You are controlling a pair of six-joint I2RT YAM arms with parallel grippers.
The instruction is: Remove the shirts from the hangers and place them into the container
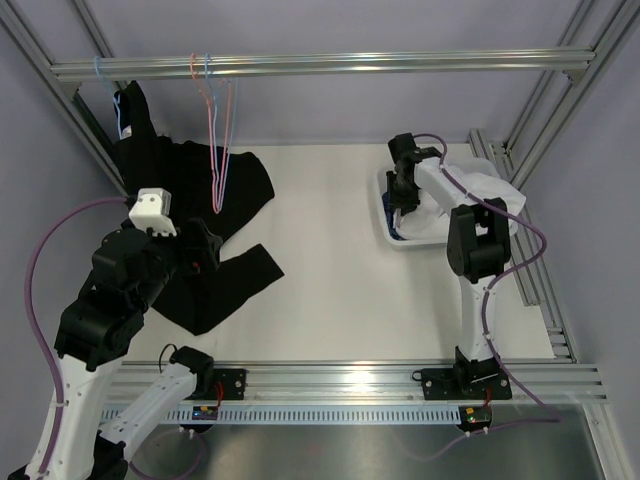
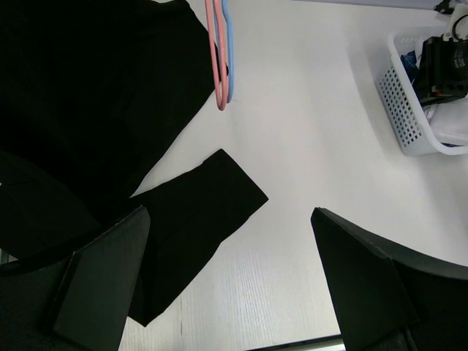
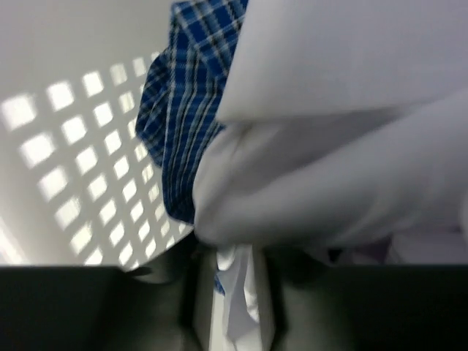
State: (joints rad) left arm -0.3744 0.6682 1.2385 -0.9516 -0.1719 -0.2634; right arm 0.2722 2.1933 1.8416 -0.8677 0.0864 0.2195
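Holding the left gripper point(image 2: 230, 219) wide open and empty above a sleeve of the soft black button-up shirt point(image 1: 215, 185), sprawling on the white table point(image 1: 330, 300), collar seemingly still on a light-blue wire hanger point(image 1: 108, 95). Dipping the right gripper point(image 3: 230, 292) into the white perforated plastic basket point(image 2: 404, 110), fingers barely apart around white cloth, grip unclear. Lying inside: plain white shirt point(image 3: 329, 183), blue checked shirt point(image 3: 183, 124). Dangling bare behind: pink and light-blue wire hangers point(image 1: 215, 150). Showing no readable writing.

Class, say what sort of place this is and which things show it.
Probably a robotics lab test cell: a silver aluminium extrusion frame around a white tabletop, with two robot arms bolted at its near edge.
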